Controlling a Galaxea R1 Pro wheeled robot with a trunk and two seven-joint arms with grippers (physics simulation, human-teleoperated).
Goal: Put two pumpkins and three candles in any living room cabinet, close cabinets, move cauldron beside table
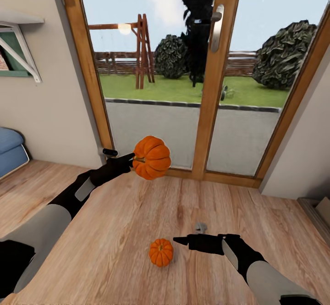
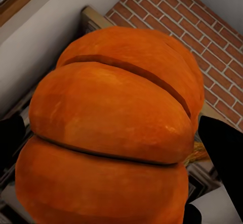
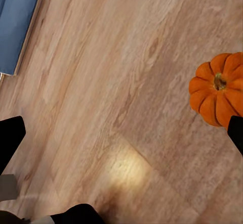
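Pumpkins: two in sight. One pumpkin (image 1: 151,157) riding in the left gripper (image 1: 133,159), raised off the floor in front of the glass door (image 1: 215,66); left wrist view crowded with orange ribs (image 2: 111,128), dark fingers (image 2: 223,158) pinching at both flanks, stem pointing sideways, out by the right-hand finger. Second pumpkin (image 1: 161,252) sitting upright on the wood floor (image 1: 114,231), stem up, at about 8 o'clock from the right gripper (image 1: 179,240) in the head view, near but not touching.

Right gripper hovering empty above the boards, fingers spread; in the right wrist view the floor pumpkin (image 3: 218,88) lying off to one side beside one fingertip (image 3: 236,133), not between the pair. Right arm plainly nearer to it; left already loaded.

Judging the coming move: sliding the right gripper sideways over the pumpkin, then down. No real long axis on a round body, so any straddle across the ribs likely serving.

Containers: none in sight, nor candles, cauldron or worktop. Blue sofa (image 1: 10,149) at 9 o'clock, edge also in the right wrist view (image 3: 17,21).
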